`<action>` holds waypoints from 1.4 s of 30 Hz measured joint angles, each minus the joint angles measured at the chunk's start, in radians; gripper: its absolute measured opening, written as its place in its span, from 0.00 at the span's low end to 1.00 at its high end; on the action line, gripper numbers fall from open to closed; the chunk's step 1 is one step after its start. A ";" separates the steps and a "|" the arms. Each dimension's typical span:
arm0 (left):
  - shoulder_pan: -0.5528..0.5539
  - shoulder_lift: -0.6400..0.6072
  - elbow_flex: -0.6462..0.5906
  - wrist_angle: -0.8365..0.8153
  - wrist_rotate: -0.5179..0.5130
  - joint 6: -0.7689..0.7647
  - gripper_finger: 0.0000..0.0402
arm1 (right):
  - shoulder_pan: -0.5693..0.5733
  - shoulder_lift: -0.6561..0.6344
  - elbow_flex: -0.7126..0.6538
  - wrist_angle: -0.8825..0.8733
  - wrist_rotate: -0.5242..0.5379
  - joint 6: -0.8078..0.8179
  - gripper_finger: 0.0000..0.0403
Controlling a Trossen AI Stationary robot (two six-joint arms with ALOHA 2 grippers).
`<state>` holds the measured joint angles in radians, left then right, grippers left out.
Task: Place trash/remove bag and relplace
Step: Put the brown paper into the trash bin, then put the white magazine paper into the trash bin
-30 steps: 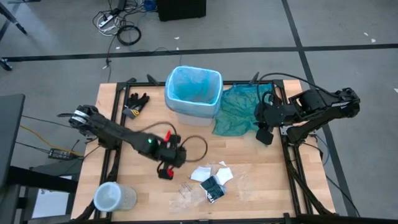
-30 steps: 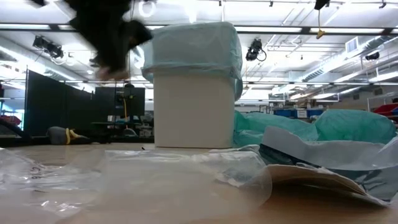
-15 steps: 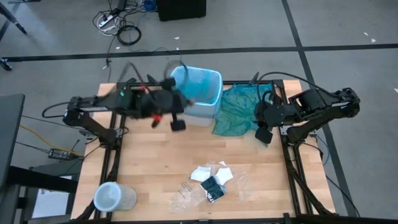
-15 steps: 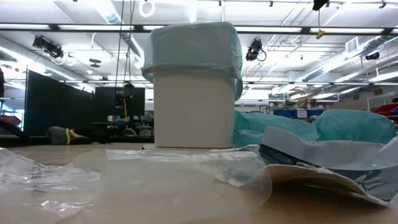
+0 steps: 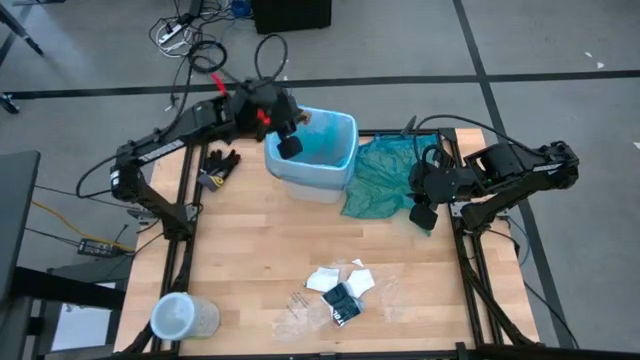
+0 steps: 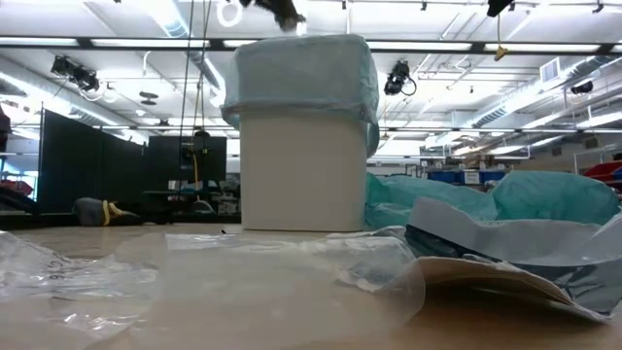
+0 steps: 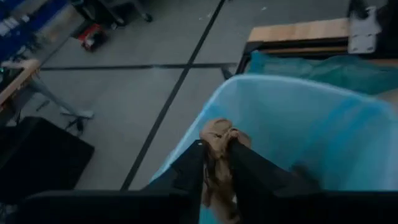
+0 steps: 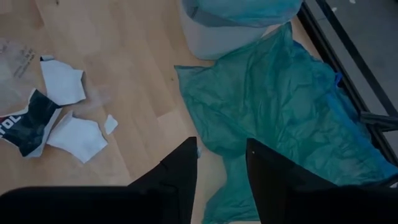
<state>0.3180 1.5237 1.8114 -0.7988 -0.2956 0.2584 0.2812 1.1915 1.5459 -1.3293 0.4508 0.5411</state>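
Hovering over the bag-lined bin point(image 5: 312, 150), left tool point(image 7: 217, 149) pinches brown scrap point(image 7: 219, 138).

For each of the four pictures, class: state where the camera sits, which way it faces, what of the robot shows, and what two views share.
High: overhead, facing down; both arms, left gripper over the bin.
Low: tabletop height, facing level at the bin; only a dark bit of an arm at the top.
Left wrist: facing into the blue bag; fingers around a brown scrap.
Right wrist: facing down at the teal bag; own open fingers.
Shared: high and right wrist both show white paper.
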 joint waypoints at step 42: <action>-0.578 0.065 -0.865 0.731 0.473 -1.136 0.39 | 0.073 0.000 -0.231 0.078 -0.188 0.114 0.34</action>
<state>-0.2597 1.5887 0.9460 -0.0675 0.1775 -0.8776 0.3546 1.1912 1.3153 -1.2509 0.2632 0.6548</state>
